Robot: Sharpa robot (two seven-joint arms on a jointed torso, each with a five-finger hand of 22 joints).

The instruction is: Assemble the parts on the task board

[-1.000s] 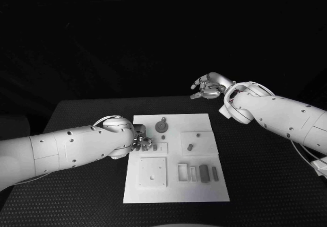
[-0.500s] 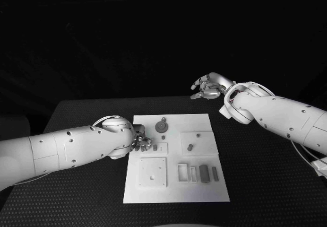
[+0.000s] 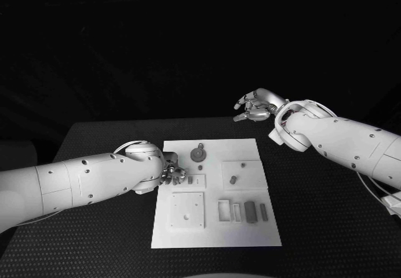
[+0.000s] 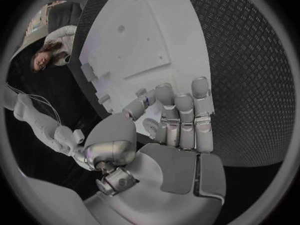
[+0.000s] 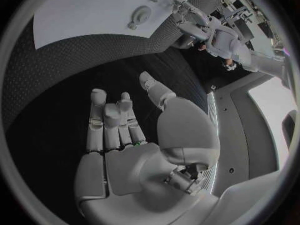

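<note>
The white task board [image 3: 251,147] lies in the middle of the black table. My left hand [image 3: 174,173] hovers low at the board's left edge, its fingertips [image 4: 164,93] bunched beside a small part [image 3: 190,180]. Whether it pinches that part is hidden. A round part [image 3: 197,154] lies near the far edge of the board, and it also shows in the right wrist view [image 5: 139,17]. Upright grey parts [image 3: 250,212] stand at the near right. My right hand [image 3: 255,108] hangs raised beyond the table's far edge, with its fingers [image 5: 109,120] spread and nothing in them.
A raised square block [image 3: 247,175] sits on the board's right half and carries two small pieces. A flat square plate [image 3: 186,209] with holes lies at the near left. Bare black table [image 3: 325,202] extends on both sides of the board.
The left hand has shifted only slightly at the board's left edge. The right hand has stayed still.
</note>
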